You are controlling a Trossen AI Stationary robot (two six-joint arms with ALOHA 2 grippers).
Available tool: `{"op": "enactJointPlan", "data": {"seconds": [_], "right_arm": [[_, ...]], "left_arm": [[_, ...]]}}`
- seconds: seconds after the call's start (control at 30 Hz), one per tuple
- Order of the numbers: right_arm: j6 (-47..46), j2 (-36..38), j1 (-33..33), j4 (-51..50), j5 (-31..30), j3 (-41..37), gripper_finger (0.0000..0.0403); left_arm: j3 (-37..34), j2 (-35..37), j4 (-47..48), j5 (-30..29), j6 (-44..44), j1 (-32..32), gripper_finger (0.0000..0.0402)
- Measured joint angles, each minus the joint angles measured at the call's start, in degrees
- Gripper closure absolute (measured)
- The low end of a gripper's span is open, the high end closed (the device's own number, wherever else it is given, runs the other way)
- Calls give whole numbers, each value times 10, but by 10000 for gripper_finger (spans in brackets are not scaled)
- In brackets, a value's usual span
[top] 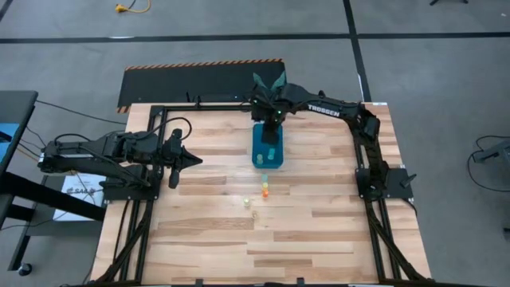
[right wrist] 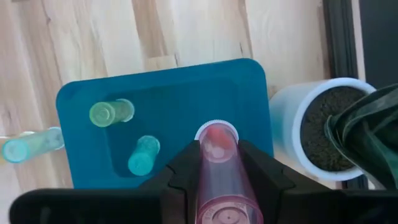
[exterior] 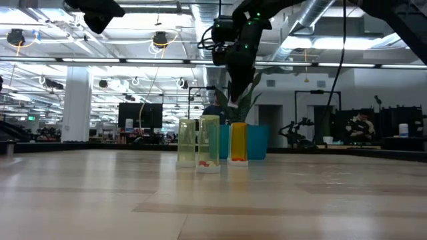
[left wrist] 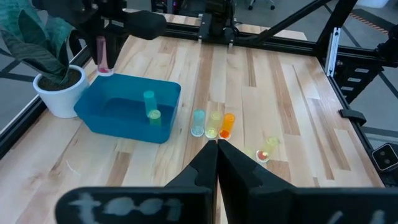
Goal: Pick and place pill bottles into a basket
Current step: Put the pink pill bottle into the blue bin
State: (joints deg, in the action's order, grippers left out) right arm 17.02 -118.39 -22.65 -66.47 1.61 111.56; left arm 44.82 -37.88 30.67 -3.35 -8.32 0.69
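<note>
Currently your right pincer (right wrist: 214, 163) pinches a pink bottle (right wrist: 216, 163) above the basket (right wrist: 87, 93); release next. Left pincer (left wrist: 216, 163) waits pressed together.

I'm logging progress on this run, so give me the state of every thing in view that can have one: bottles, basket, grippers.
Pink bottle: held upright over the basket, not yet released.
Right gripper: shut on the pink bottle.
Basket: two bottles inside.
Green bottle: standing in the basket.
Teal bottle: standing in the basket.
Orange bottle: upright on the table, outside the basket.
Left gripper: shut, empty, waiting above the table.
</note>
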Motion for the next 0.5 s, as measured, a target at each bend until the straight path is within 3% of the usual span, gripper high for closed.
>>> {"op": "enactJointPlan", "data": {"seconds": [0.5], "right_arm": [[-5, 0, 37, -9, 1, -12, 315]], "left_arm": [[0, 0, -1, 0, 0, 0, 401]]}}
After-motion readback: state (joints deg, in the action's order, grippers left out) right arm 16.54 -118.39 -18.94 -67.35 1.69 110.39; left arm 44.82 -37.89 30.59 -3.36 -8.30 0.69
